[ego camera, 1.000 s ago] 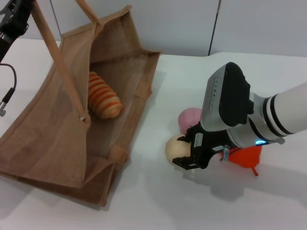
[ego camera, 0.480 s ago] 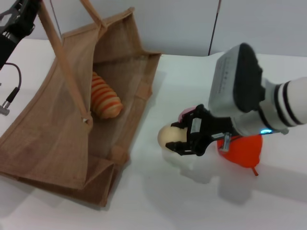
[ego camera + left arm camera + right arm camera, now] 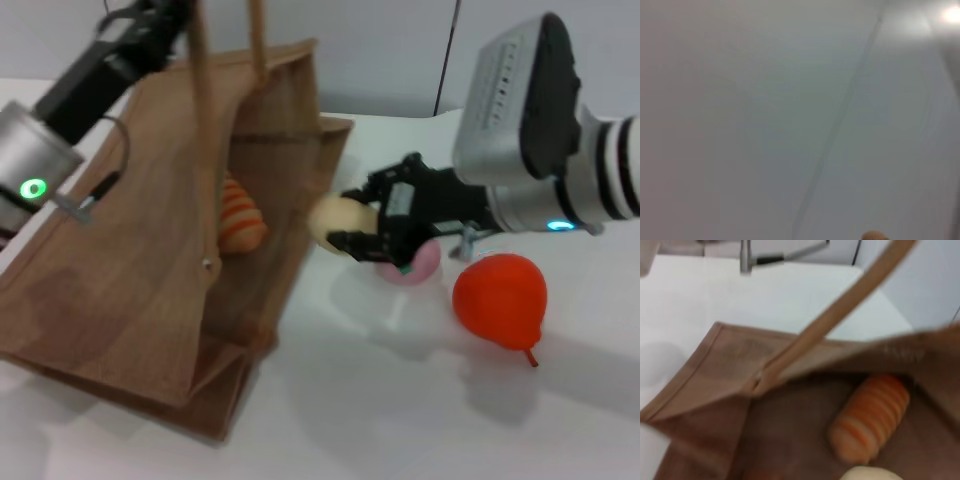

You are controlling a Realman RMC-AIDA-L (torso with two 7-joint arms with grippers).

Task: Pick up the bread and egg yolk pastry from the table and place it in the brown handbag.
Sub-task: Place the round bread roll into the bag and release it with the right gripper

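**Pastry at the bag's mouth, bread already in**

The egg yolk pastry (image 3: 335,217) is clamped in the right gripper (image 3: 352,222), held above the table just beside the brown handbag (image 3: 150,290) opening. The bread (image 3: 240,218) lies inside. The left gripper (image 3: 165,12) holds a handle up; its grip can't be made out. Left to do: dropping the pastry in.

Right gripper (image 3: 352,226) raised off the table, fingers clamped on a load, arm reaching in from the right. Left arm up high at far left, wrist tilted.
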